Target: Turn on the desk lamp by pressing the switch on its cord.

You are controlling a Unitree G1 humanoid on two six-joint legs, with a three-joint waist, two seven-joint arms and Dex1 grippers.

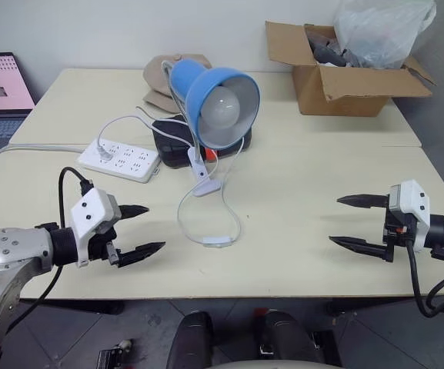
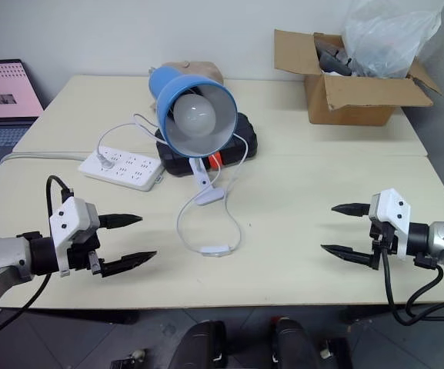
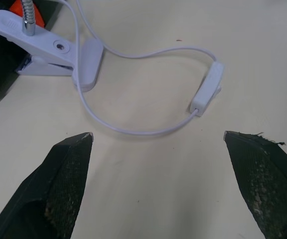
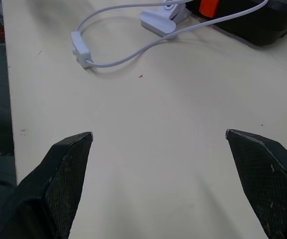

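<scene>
currently | cardboard box (image 1: 343,81) holds plastic bag (image 1: 383,31) | far right corner

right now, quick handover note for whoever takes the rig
Left pincer: open, empty, hovering over the table.
Right pincer: open, empty, hovering at the other side.
Desk lamp stands mid-table, bulb unlit. Its cord loops toward the front edge; the switch lies flat between the pincers, nearer the left.
Done: nothing yet.
Left: press the switch.
</scene>
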